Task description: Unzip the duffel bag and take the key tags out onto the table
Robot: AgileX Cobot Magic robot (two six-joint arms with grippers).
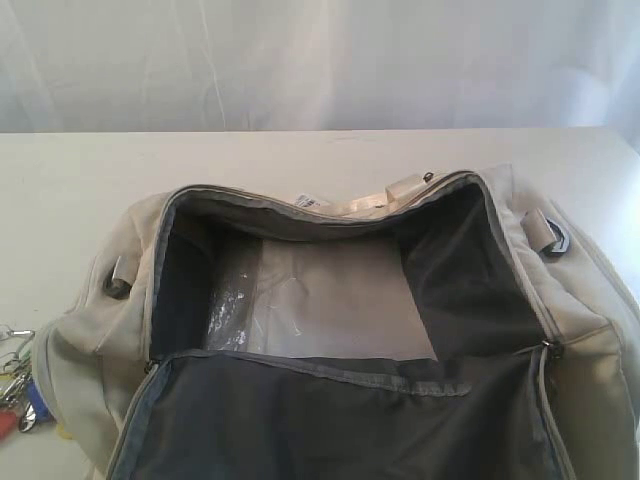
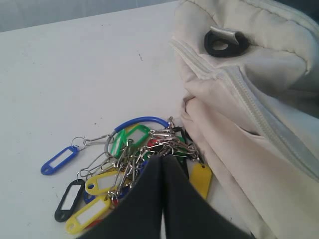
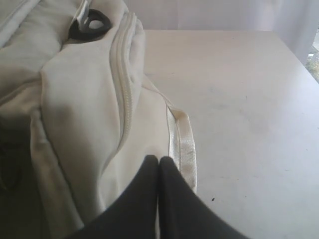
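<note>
The left gripper (image 2: 162, 164) is seen closed and empty just above the key tags (image 2: 124, 169), which are laid on the table (image 2: 75, 69) just beside the unzipped bag (image 2: 249, 109). The right gripper (image 3: 158, 162) is likewise shut, over the bag's other end. The task is judged done; only withdrawal is called for.

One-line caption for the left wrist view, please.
Shut left gripper over the key tags lying on the table beside the duffel bag.

Left pincer (image 2: 162, 160): two smooth, matt black fingers, broad at the base, tapering to rounded tips. Right pincer (image 3: 158, 160): the same black, tapered pair.
</note>
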